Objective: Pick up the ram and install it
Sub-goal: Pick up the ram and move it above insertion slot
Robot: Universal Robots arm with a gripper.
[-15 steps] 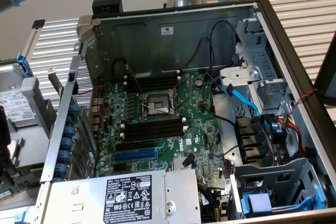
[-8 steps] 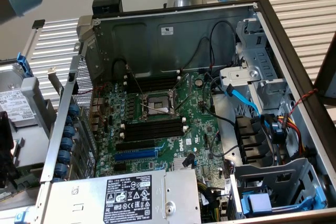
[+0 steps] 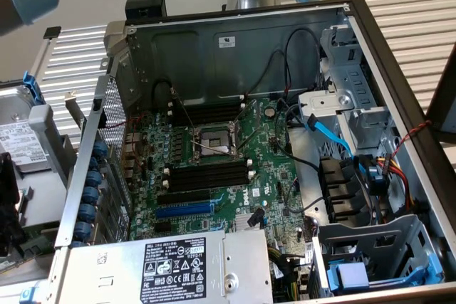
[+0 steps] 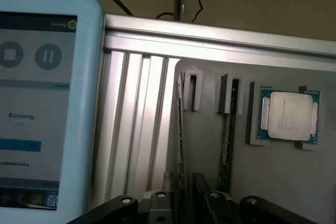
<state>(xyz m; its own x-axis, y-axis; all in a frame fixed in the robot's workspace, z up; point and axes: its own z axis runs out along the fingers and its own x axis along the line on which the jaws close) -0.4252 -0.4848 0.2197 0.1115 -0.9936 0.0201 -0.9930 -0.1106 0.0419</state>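
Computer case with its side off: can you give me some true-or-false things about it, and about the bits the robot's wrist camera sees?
1. The long black memory slots on the motherboard are empty. True.
2. The expansion slot is red. False: the expansion slot is blue.
3. A ram stick sits in the motherboard. False: the ram stands on edge on a grey plate in the wrist view.
4. A silver processor chip sits in a holder on that same plate. True.
5. The screen says "Stopped". False: the screen reads "Running".
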